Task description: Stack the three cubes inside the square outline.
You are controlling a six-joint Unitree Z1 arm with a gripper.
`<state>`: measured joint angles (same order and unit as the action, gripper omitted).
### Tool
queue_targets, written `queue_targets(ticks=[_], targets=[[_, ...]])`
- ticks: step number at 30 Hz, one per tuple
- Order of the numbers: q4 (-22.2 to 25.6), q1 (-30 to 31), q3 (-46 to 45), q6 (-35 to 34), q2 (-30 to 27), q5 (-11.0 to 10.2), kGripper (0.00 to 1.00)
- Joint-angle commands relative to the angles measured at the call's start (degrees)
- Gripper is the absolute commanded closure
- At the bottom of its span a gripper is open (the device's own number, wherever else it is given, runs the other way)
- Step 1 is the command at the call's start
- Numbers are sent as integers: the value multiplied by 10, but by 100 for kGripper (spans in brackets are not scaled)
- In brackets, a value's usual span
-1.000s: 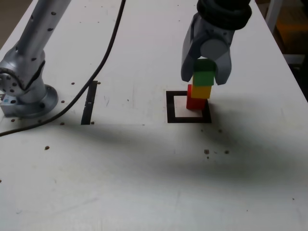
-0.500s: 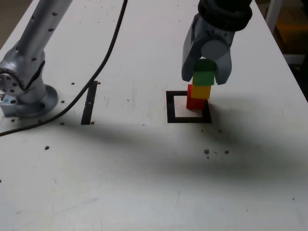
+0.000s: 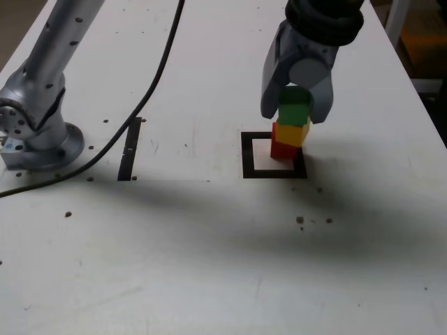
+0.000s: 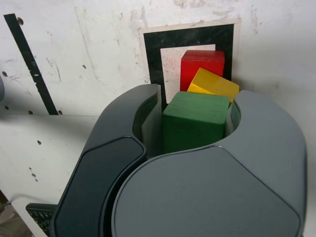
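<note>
A: Wide white table point(image 3: 209, 265), scuffed and speckled, with the arm's base point(image 3: 35, 139) bolted at the exterior view's left and a black cable point(image 3: 150, 91) trailing across. A narrow black strip point(image 3: 129, 150) lies near the base. All the action is over at the square outline point(image 3: 248, 157).

B: And there's the tower, inside that frame, crowded toward its corner on the exterior view's right rather than centred. Red cube point(image 3: 282, 149) at the bottom, on the white inner patch right by the black border.

A: The yellow cube point(image 3: 291, 133) sits on the red one, and the wrist view shows it twisted, its corner poking past the red cube's edge.

B: That's the worry. Now the gripper point(image 3: 295, 112) hangs straight above the stack, jaws closed around the green cube point(image 3: 295, 110), one on each side.

A: Is the green one resting on the yellow?

B: It looks touching or very nearly so from the exterior view; hard to say for certain. The key relation is vertical: green directly over yellow, gripper directly over green. A clean lift straight up after letting go seems the safe call, since any sideways drag could tip that skewed yellow cube.
</note>
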<state>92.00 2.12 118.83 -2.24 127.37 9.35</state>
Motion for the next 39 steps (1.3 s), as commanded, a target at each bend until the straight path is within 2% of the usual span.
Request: queue_targets(ticks=[1, 7, 10, 20, 28, 33, 39], targets=[[5, -2, -5, 2, 1, 5, 52], [1, -2, -8, 9, 1, 17, 24], [-2, -2, -5, 11, 0, 12, 19], [-5, -2, -3, 9, -6, -5, 14], [4, -2, -22, -1, -35, -15, 14], [6, -2, -37, -6, -62, -19, 14], [9, -3, -65, -14, -127, -36, 14]])
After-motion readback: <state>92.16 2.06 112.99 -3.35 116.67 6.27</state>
